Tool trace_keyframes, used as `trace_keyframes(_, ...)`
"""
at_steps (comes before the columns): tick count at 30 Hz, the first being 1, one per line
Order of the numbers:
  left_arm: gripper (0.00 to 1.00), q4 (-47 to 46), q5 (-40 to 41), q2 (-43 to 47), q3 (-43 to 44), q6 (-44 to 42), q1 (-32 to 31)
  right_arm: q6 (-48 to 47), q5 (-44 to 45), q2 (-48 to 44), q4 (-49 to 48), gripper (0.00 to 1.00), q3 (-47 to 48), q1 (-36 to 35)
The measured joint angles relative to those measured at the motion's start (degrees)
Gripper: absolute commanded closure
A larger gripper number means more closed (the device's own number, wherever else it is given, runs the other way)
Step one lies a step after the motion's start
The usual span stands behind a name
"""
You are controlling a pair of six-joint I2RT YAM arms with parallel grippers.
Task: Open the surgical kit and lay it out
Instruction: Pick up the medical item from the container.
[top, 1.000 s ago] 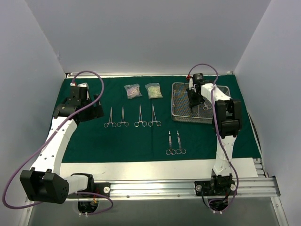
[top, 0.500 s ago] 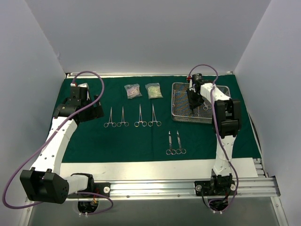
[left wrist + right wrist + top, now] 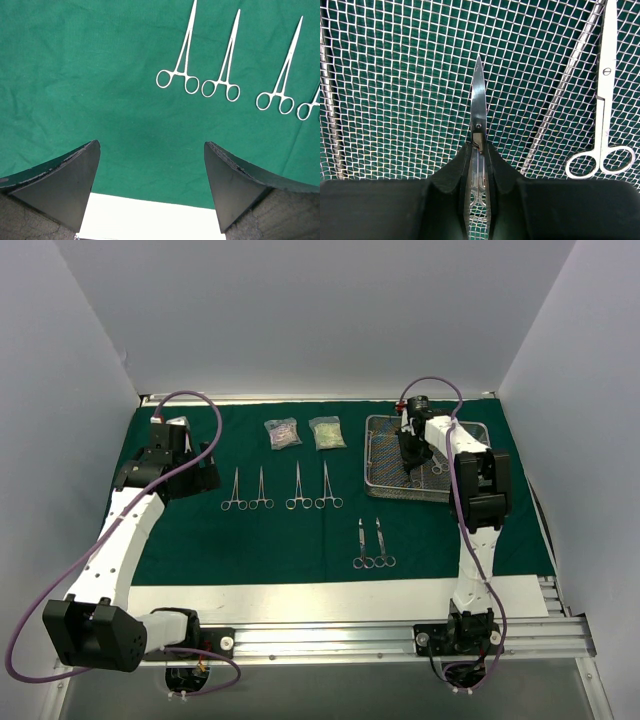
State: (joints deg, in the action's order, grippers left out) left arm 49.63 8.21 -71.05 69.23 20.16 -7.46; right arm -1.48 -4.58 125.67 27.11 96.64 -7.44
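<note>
The dark green cloth [image 3: 300, 530] lies spread on the table. The wire-mesh tray [image 3: 385, 485] sits at its back right. My right gripper [image 3: 412, 452] is over the tray, shut on a pair of steel scissors [image 3: 479, 107] whose blades point away from the camera. Another pair of scissors [image 3: 604, 120] lies in the tray to the right. Four clamps [image 3: 280, 490] lie in a row mid-cloth and two more instruments [image 3: 372, 545] lie nearer. Two clear packets [image 3: 305, 433] lie at the back. My left gripper [image 3: 152, 165] is open and empty over bare cloth; clamps [image 3: 200, 75] show ahead of it.
White walls enclose the back and both sides. A white strip [image 3: 300, 598] and a metal rail [image 3: 400, 635] run along the near edge. Purple cables loop off both arms.
My right gripper has hardly moved over the tray with the scissors. The left arm has not moved.
</note>
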Motion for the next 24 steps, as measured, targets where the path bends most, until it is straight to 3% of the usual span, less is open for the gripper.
trace_keyframes(11,0.06,0.52,1.62,-0.90,1.57,-0.50,0.00,4.70,1.38,-2.03,4.31,1.00,1.29,-0.24)
trace_keyframes(24,0.06,3.82,6.03,-0.59,5.62,-1.38,0.00,12.35,6.73,-18.45,7.37,1.00,1.38,-5.29)
